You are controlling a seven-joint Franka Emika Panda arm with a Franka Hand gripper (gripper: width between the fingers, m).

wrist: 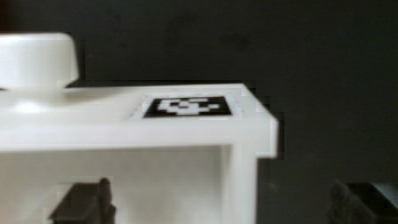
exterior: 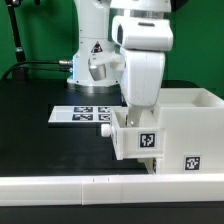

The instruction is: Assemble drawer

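A small white drawer tray (exterior: 138,140) with a square tag on its front sticks out of the left side of the tall white box shell (exterior: 190,118) in the exterior view. In the wrist view the tray (wrist: 125,135) shows its round knob (wrist: 36,60) and a tag (wrist: 187,105) on its face. My gripper (exterior: 136,112) hangs right over the tray. It is open (wrist: 228,205): one dark finger (wrist: 80,200) is on the tray's side and the other (wrist: 374,200) is over the black table, with the tray's side wall between them. It holds nothing. A second tray is out of view.
The marker board (exterior: 85,115) lies flat on the black table to the exterior view's left of the tray. A long low white rail (exterior: 90,190) runs along the front. The robot's base (exterior: 95,65) stands behind. A green wall is at the back.
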